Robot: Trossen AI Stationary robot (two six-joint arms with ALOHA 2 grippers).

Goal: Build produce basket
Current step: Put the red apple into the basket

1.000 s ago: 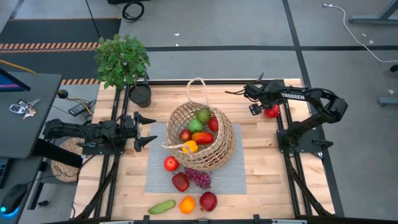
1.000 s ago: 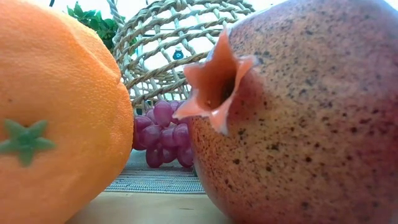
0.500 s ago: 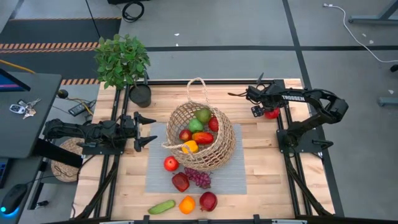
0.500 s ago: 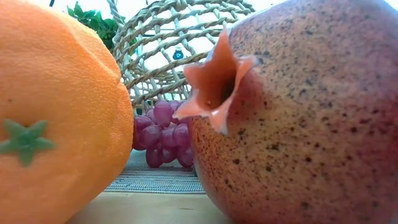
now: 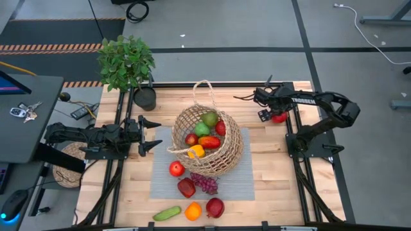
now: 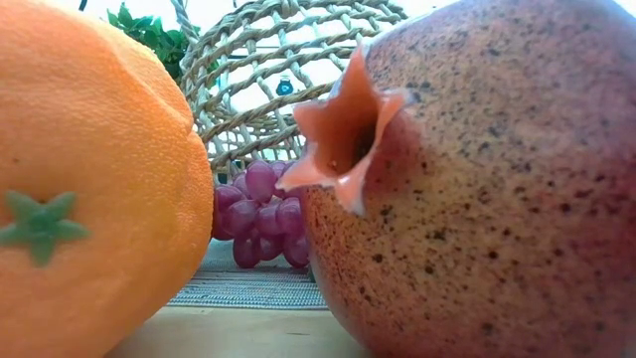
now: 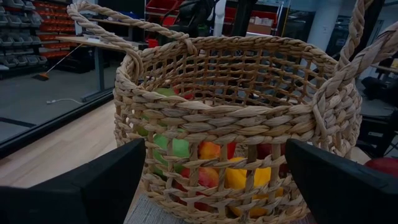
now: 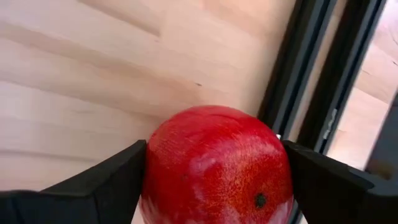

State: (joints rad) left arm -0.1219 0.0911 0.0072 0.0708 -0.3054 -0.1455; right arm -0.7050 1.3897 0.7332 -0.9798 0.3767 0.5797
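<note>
Your low view is almost wholly blocked: an orange (image 6: 89,179) and a pomegranate (image 6: 477,179) fill it, leaving only a gap onto the grapes (image 6: 260,214) and part of the basket (image 6: 288,70).

From above, the right gripper (image 5: 273,114) sits near the worktop's (image 5: 276,173) far right corner and covers most of a red apple (image 5: 279,117). In the right wrist view the apple (image 8: 214,165) fills the space between both fingers (image 8: 93,186), and each finger meets its side, so call it grasped, though you cannot tell whether it has left the wood. The arm carries white lettering that reads TROSSEN.

The basket (image 5: 209,138) stands at the worktop's middle on a grey mat (image 5: 247,179), with fruit inside, partly hidden by the weave. More produce lies between it and the near edge.

Your left gripper (image 5: 153,135) waits by the left edge, fingers (image 7: 81,186) spread wide and holding nothing, facing the basket (image 7: 230,124).
</note>
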